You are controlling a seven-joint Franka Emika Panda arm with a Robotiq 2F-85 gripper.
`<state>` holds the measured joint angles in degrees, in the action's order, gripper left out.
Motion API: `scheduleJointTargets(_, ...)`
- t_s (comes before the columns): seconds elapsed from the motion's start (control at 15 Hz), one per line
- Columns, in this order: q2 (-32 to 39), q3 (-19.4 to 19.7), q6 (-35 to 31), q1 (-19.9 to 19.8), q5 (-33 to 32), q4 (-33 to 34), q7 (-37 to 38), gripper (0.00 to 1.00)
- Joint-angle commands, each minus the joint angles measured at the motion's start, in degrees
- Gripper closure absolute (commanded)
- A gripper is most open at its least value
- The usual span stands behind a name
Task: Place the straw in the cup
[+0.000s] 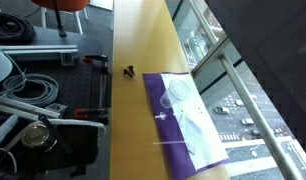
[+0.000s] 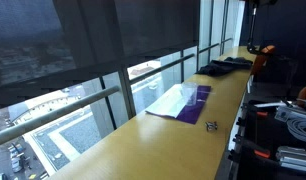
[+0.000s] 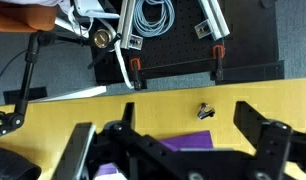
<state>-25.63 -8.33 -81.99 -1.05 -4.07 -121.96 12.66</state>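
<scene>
The straw (image 1: 183,142) is a thin pale stick lying across the near end of the purple cloth (image 1: 183,120). The clear cup (image 1: 180,96) stands faintly on the cloth's far part. The cloth also shows in an exterior view (image 2: 188,103), where I cannot make out the cup or straw. In the wrist view my gripper (image 3: 171,140) is open and empty, hovering over the yellow table (image 3: 53,115). A corner of the purple cloth (image 3: 188,140) lies between the fingers. The straw and cup are hidden in the wrist view.
A small black object (image 3: 204,111) lies on the table near the cloth corner, and it shows in both exterior views (image 1: 128,70) (image 2: 211,125). Cables and clamps (image 3: 153,20) lie beyond the table edge. Windows run along the table's other side (image 1: 223,70).
</scene>
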Motion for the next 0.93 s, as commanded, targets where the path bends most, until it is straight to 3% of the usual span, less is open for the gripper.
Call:
scheduleJointTargets(0.0, 0.1, 0.8, 0.2, 1.1, -0.3, 0.2, 0.4, 0.0)
scheduleJointTargets(0.67, 0.1, 0.8, 0.2, 1.1, -0.3, 0.2, 0.4, 0.0)
scheduleJointTargets(0.87, -0.2, 1.3, -4.1, 0.9, -1.3, -1.2, -0.2, 0.0)
